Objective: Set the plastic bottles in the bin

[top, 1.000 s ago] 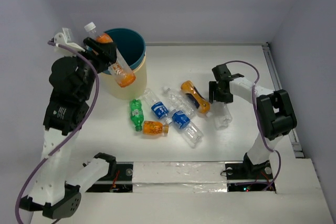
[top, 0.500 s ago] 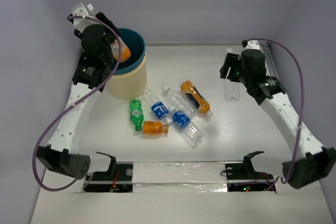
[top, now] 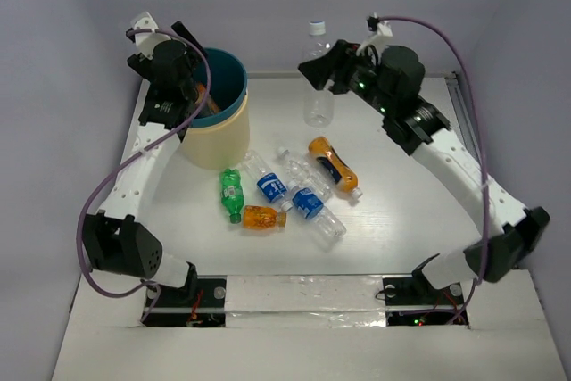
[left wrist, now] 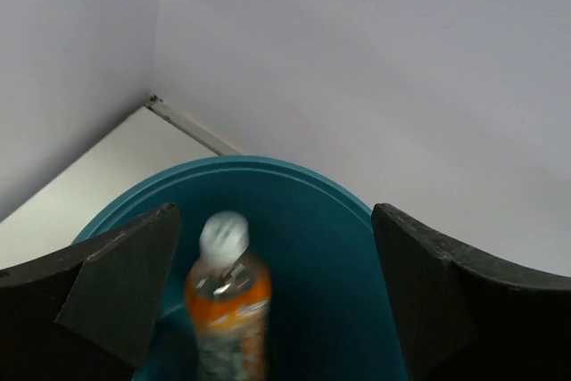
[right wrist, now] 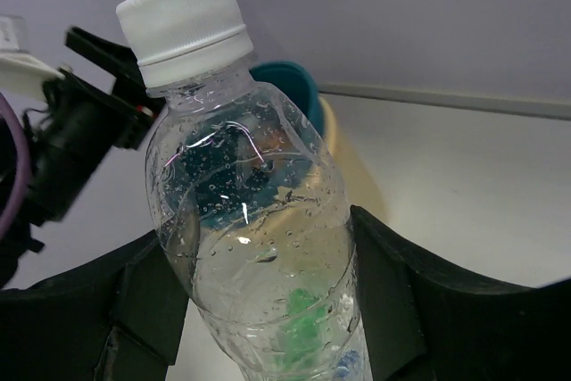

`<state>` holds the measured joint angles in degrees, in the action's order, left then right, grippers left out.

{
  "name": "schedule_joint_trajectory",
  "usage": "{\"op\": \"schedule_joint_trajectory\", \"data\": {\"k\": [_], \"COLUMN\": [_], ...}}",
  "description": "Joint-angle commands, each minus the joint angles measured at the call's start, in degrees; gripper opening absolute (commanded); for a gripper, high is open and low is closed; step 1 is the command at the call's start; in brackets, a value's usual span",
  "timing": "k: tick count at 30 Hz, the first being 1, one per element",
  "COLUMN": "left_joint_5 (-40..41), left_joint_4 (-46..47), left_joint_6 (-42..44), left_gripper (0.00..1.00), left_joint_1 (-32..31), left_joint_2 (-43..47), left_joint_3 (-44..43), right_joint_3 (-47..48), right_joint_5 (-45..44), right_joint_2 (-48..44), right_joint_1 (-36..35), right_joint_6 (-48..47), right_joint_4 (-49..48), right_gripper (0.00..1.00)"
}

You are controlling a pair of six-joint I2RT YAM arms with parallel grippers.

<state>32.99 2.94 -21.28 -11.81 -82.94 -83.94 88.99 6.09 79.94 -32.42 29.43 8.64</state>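
Observation:
My left gripper point(top: 190, 79) hangs open over the bin point(top: 223, 144), a round bucket with a teal inside and a cream wall. In the left wrist view a blurred orange bottle point(left wrist: 227, 310) stands free between the spread fingers point(left wrist: 125, 292), inside the bin point(left wrist: 321, 220). My right gripper point(top: 326, 73) is shut on a plain clear bottle point(top: 317, 95), held upright in the air right of the bin; the wrist view shows both pads against that bottle point(right wrist: 241, 185). On the table lie a green bottle point(top: 231, 192), two blue-labelled ones point(top: 266, 180) point(top: 309, 201) and two orange ones point(top: 263, 218) point(top: 332, 165).
The back wall stands just behind the bin. The loose bottles lie in a cluster at the table's middle, in front of the bin. A rail point(top: 464, 122) runs along the table's right edge.
My left gripper swung over the bin and opened, letting the orange bottle drop in. The right arm lifted the clear bottle off the table and carried it up and left.

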Motion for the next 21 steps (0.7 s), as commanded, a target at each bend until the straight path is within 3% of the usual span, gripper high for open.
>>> {"op": "schedule_joint_trajectory", "data": {"k": [1,6,10,15,18,21], "left_joint_5": [-5.72,-14.34,-24.70,-32.02,-37.90,-39.23], "left_joint_4": [0.15,-5.39,-11.18,-18.92,-23.49,-24.73], "left_joint_6": [-3.15,-7.46,-9.48,-11.15,-12.56,-13.35], "left_gripper": [0.88,0.82,0.69,0.51,0.50,0.57], "left_joint_1": [1.27,1.27,1.27,1.27,1.27,1.27], "left_joint_2": [6.54,16.73,27.46,40.82,45.14,46.99], "left_joint_3": [0.09,6.05,20.87,34.88,40.86,45.26], "right_joint_3": [7.76,20.83,31.92,46.95,55.84,57.88], "right_joint_5": [4.11,3.76,2.27,-2.39,-5.11,-5.91], "right_joint_2": [6.61,17.51,29.53,41.07,48.10,50.84], "right_joint_1": [-2.90,-7.55,-10.37,-12.31,-13.37,-13.89], "right_joint_6": [5.36,7.66,7.57,5.38,3.10,0.81], "right_joint_4": [-12.50,-18.31,-19.63,-17.09,-12.44,-10.93], "right_gripper": [0.60,0.61,0.62,0.64,0.66,0.75]}}
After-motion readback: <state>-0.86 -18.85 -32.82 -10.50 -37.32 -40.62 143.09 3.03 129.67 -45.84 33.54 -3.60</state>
